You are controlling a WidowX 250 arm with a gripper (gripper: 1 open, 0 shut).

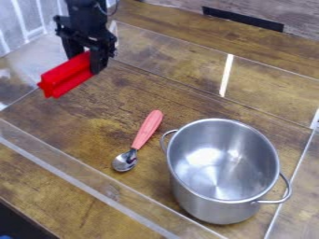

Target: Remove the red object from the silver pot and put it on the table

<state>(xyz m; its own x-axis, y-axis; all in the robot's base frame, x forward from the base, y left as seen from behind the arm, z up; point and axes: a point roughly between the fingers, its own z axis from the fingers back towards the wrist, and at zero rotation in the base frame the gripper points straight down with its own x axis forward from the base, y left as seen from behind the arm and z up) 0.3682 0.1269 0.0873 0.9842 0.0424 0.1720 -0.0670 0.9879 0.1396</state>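
The red object (65, 76) is a bright red block, tilted, hanging a little above the table (187, 84) at the upper left. My black gripper (88, 53) comes down from the top and is shut on its upper right end. The silver pot (225, 170) stands at the lower right, far from the gripper, and its inside shows only bare steel.
A metal spoon with a pinkish-red handle (140, 140) lies just left of the pot. Clear acrylic walls (75, 173) run along the table's edges, one close to the left of the held block.
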